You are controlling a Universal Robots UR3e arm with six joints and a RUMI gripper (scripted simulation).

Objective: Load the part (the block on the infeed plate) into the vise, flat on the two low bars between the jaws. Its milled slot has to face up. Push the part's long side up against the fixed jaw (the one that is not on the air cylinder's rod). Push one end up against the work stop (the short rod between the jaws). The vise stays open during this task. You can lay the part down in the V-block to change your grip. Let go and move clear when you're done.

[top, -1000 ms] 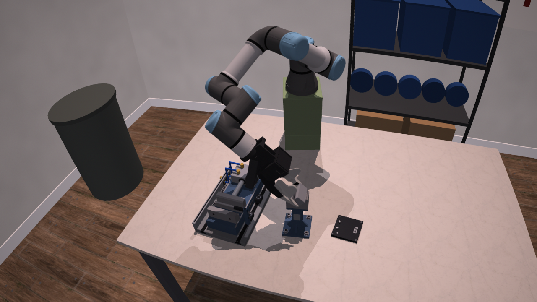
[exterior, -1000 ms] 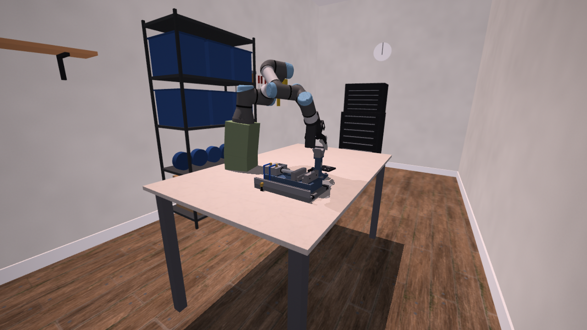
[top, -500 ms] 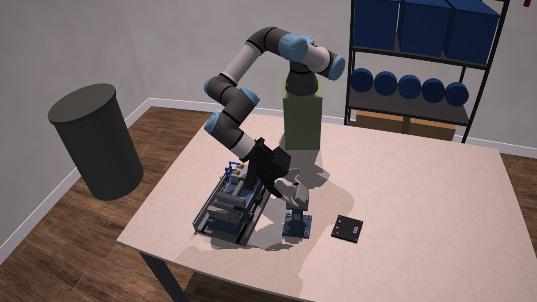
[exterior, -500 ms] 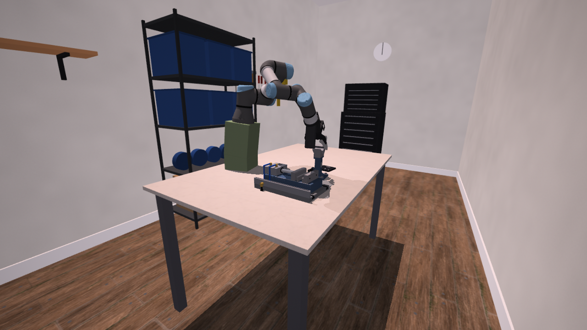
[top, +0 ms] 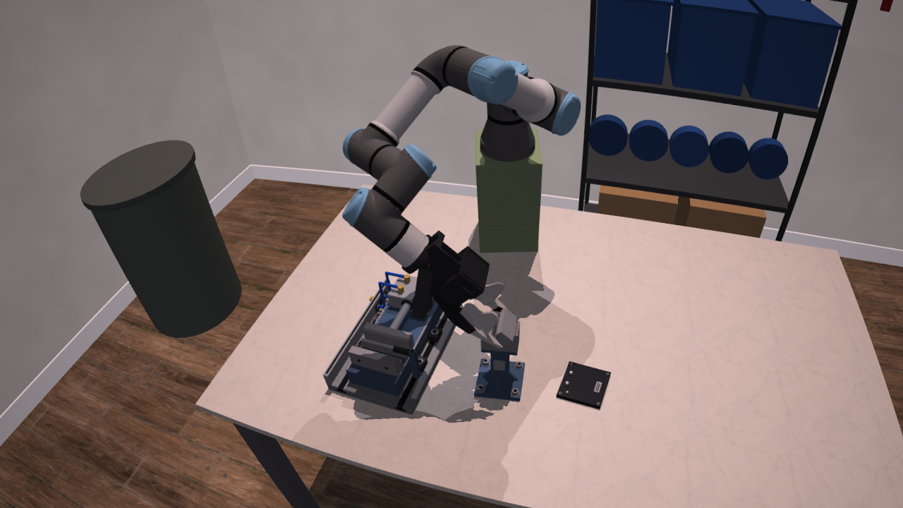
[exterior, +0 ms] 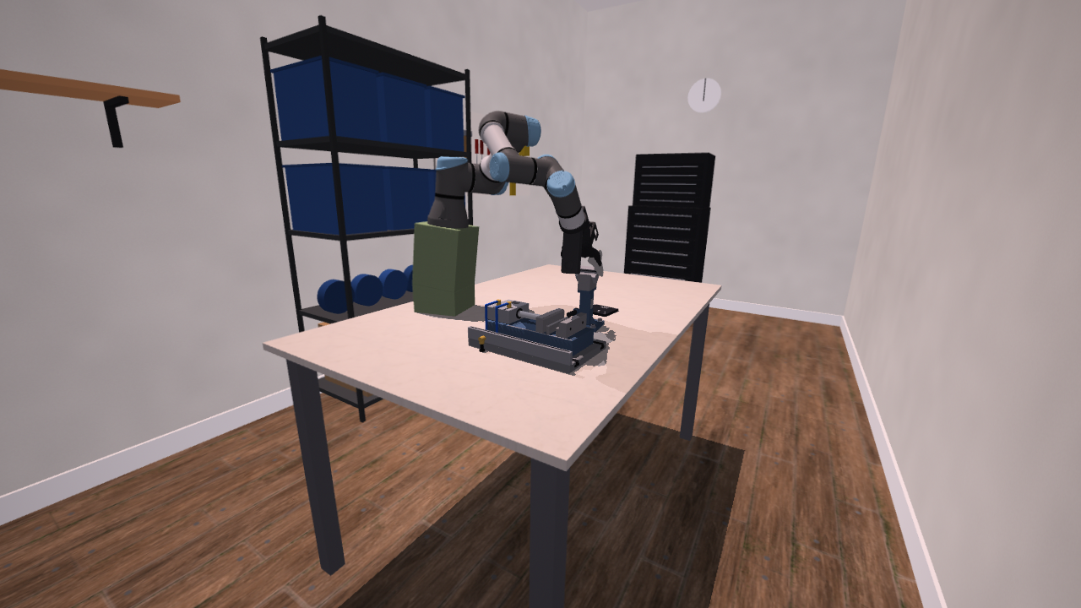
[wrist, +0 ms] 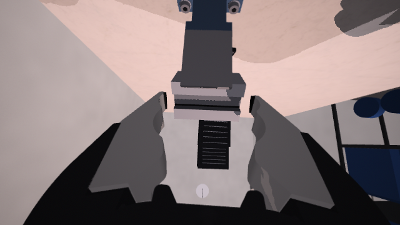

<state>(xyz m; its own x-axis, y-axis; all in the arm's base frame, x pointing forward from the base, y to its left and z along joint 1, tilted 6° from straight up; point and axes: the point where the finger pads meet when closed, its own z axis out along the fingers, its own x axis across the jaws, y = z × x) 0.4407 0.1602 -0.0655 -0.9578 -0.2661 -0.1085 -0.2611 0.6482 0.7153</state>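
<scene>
The part [wrist: 206,115] [top: 501,338], a light grey block with a dark slot line along the face turned to the wrist camera, lies across the top of the V-block [wrist: 207,56] [exterior: 584,290]. My gripper [wrist: 207,95] [top: 487,317] [exterior: 589,266] is open and straddles the part's two ends, with a small gap at each fingertip. The black infeed plate [top: 583,384] [exterior: 605,310] is bare, to the right of the V-block. The vise [top: 382,353] [exterior: 529,333] stands open to the left of the V-block, with nothing between its jaws.
The V-block stands on a blue bolted base [top: 499,379] [wrist: 207,7]. The arm's green pedestal [top: 508,189] stands behind. The vise's air cylinder with blue tubing [top: 388,287] is at its far end. A dark bin [top: 157,233] and a shelf rack [top: 713,107] stand off the table.
</scene>
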